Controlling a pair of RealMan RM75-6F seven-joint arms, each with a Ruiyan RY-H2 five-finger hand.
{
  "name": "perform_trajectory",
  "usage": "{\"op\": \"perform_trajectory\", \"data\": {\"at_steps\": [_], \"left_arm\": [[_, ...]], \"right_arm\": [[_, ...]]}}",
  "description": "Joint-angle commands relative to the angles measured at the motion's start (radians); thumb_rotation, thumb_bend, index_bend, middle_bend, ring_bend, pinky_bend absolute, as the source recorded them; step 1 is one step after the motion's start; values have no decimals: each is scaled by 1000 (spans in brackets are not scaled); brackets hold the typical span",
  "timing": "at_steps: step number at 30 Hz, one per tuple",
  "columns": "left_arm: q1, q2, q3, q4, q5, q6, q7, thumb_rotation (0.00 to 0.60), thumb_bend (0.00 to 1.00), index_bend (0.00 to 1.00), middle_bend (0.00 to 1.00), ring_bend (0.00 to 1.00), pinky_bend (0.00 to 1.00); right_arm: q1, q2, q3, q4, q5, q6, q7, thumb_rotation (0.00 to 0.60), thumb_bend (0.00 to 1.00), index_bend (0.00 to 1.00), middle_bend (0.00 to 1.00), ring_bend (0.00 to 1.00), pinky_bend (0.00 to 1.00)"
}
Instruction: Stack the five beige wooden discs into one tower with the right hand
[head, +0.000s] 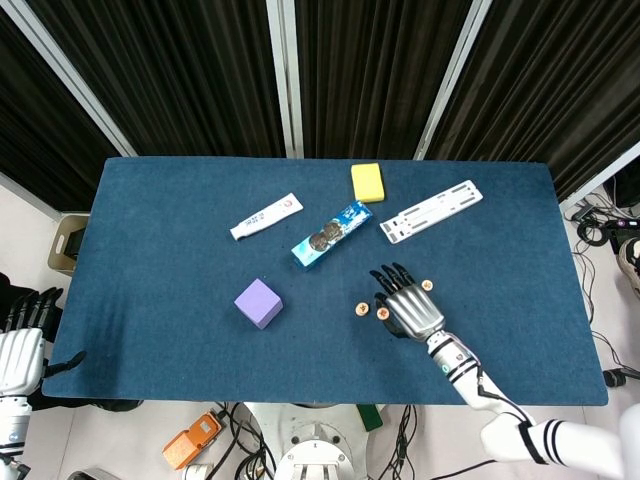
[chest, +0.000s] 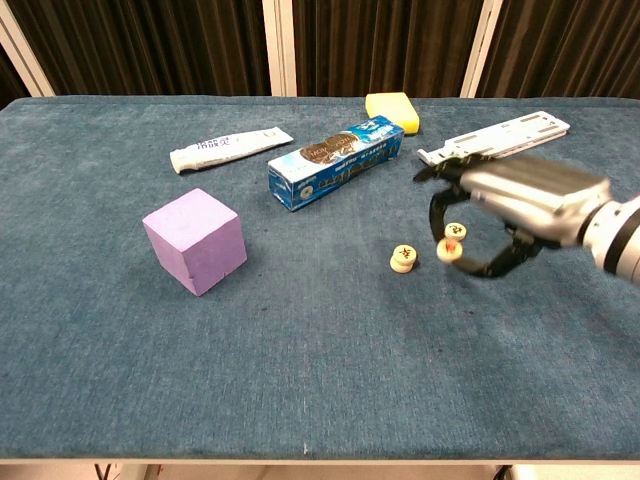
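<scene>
My right hand (head: 410, 308) (chest: 520, 200) hovers over the table's right half and pinches one beige disc (chest: 449, 248) (head: 382, 311) between thumb and a fingertip, just above the cloth. To its left lies a disc pile (chest: 404, 258) (head: 361, 309) that looks thicker than a single disc. Another disc (chest: 456, 231) (head: 427, 285) lies flat behind the held one, under the fingers. My left hand (head: 20, 350) hangs off the table's near left corner, fingers apart and holding nothing.
A purple cube (head: 258, 302) stands left of the discs. Behind them lie a blue box (head: 331, 234), a white toothpaste tube (head: 266, 216), a yellow sponge (head: 367, 181) and a white perforated strip (head: 431, 210).
</scene>
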Motion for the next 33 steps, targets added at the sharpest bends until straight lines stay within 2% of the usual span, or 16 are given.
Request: {"op": "perform_trajectory", "data": {"at_steps": [1,12,33], "left_arm": [[-1,0,0,-2,2,1,2,600,49,89,76,16,0],[-3,3,0,-13,-1,-6,13,600,49,89,76,15,0],[-1,-1,-1,-2,-5,-6,2,600,49,89,76,16,0]], "right_arm": [[22,4,25,-9,16,-19,-15,600,514,547,141,31,81],[91,-59,51,28,89,-111,-100,600,513,523,141,31,81],[104,-75,36,44,106,-109,-104,600,514,464,141,30,81]]}}
